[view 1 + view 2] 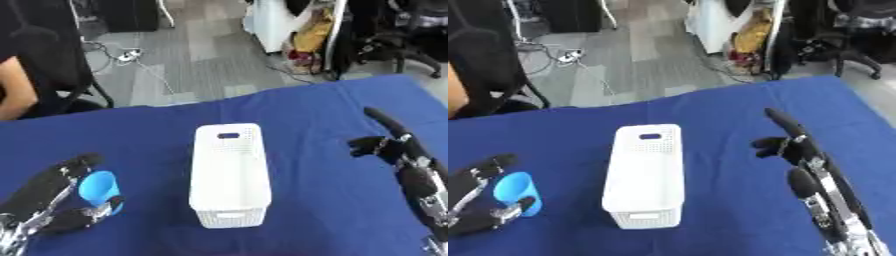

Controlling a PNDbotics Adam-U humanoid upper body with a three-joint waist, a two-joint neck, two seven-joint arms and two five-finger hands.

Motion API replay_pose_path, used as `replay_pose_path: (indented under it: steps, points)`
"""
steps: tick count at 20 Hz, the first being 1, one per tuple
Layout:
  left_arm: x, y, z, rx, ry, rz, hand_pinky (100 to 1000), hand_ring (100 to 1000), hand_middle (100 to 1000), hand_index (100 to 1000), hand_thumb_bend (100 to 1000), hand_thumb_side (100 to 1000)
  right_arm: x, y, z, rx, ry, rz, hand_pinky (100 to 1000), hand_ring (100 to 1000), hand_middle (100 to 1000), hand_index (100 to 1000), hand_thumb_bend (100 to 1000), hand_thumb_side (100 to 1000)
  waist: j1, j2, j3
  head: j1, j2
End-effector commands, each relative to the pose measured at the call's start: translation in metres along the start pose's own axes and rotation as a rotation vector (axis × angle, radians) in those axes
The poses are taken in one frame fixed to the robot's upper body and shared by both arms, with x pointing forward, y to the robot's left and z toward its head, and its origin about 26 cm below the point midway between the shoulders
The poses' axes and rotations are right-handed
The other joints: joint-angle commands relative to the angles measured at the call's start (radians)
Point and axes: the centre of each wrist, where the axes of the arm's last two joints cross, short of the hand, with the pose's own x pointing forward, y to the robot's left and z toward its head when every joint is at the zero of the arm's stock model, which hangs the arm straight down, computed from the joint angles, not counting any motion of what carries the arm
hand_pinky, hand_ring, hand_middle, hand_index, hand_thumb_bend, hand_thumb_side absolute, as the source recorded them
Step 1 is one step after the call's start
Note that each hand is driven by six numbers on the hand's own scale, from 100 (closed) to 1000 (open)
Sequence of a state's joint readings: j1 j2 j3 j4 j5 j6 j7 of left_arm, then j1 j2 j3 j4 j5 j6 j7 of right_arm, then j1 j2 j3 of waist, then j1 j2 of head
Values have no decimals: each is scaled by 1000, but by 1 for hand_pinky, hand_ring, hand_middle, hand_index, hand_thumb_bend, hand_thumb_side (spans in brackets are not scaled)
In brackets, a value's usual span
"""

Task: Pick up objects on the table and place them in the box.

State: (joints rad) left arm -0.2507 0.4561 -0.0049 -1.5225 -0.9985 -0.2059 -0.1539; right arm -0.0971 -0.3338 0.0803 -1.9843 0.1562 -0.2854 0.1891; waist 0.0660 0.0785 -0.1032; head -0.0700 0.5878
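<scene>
While the blue table (315, 115) carries only one thing besides the box, the task looks barely begun, as far as I can judge. At the table's middle stands the white box (229, 175), long and perforated, with a slot handle at its far end; its inside looks empty, though the near bottom is hard to make out.

To the box's right, well apart from it, the right hand (794, 145) hangs over the cloth with fingers straight and thumb out to the side, holding and touching nothing.

Near the lower left corner, the left hand (52, 192) has its fingers curled behind a blue cup (98, 187) and its thumb in front, so the cup stands between them, not yet gripped. I cannot tell whether the cup is off the cloth. It is near the box's left side but not over it; gripping it, carrying it across and letting go inside is what remains.
</scene>
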Motion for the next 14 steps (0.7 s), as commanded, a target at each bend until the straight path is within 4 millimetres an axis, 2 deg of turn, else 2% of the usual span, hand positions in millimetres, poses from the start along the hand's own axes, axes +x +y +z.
replay_pose_path:
  steps: [1, 7, 8, 14]
  points:
    - [0, 8, -7, 29, -9, -24, 898, 936, 962, 1000, 1000, 918, 5, -4, -4, 1, -25, 12, 673, 735, 986, 1000, 521, 1000, -3, -9, -1, 7, -14]
    - [0, 3, -18, 23, -11, -30, 897, 935, 959, 1000, 1000, 903, 5, -4, -5, 2, -27, 9, 672, 735, 986, 1000, 520, 1000, -4, -8, -4, 10, -14]
    - [0, 2, -19, 20, -10, -30, 896, 934, 959, 1000, 1000, 926, 5, -4, -5, 2, -27, 9, 672, 735, 986, 1000, 521, 1000, -4, -8, -4, 10, -14]
    - [-2, -6, -25, -9, -8, -20, 894, 934, 959, 1000, 1000, 933, 5, -3, -5, 3, -27, 7, 672, 735, 986, 1000, 520, 1000, -4, -8, -6, 17, -8]
